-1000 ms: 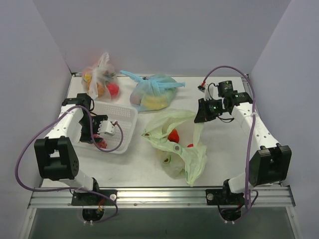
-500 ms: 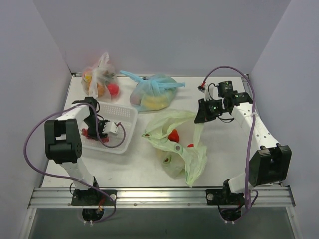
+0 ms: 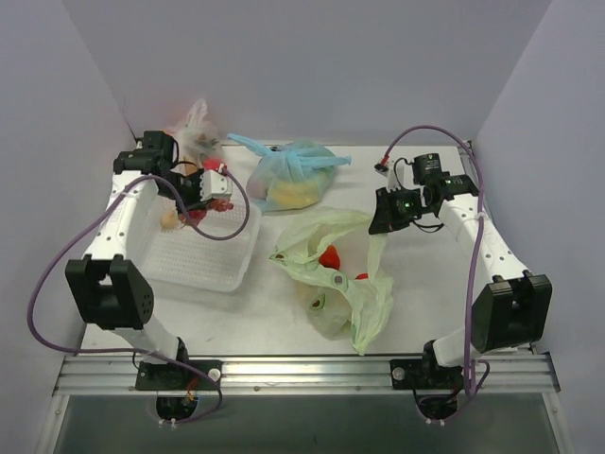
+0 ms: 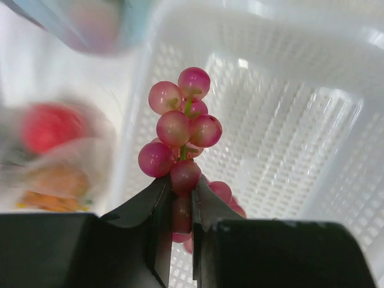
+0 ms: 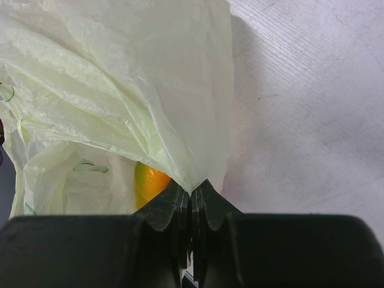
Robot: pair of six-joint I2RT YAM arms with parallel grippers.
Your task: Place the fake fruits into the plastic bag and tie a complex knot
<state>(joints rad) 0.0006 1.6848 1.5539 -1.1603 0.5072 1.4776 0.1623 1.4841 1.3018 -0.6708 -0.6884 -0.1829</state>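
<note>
My left gripper (image 4: 182,183) is shut on a dark red grape bunch (image 4: 180,129), pinching its lower grapes; the cluster sticks out past the fingertips. In the top view the left gripper (image 3: 194,200) holds the grape bunch (image 3: 196,218) above the back edge of the white basket (image 3: 203,265). The pale green plastic bag (image 3: 326,255) lies crumpled mid-table with a red fruit (image 3: 329,257) showing in its mouth. My right gripper (image 3: 386,219) is shut on the bag's upper right edge. In the right wrist view the right gripper (image 5: 192,187) pinches the plastic bag (image 5: 120,90), with an orange-yellow fruit (image 5: 149,180) beneath the film.
A knotted light blue bag (image 3: 293,175) lies at the back centre. A clear bag with orange and red fruit (image 3: 194,142) sits at the back left, just behind the left gripper. The basket's mesh floor (image 4: 288,120) lies below the grapes.
The left jaws closed on the grape bunch inside the basket, then the arm rose and swung toward the back of the basket with it. The right arm stayed still, holding the bag.
</note>
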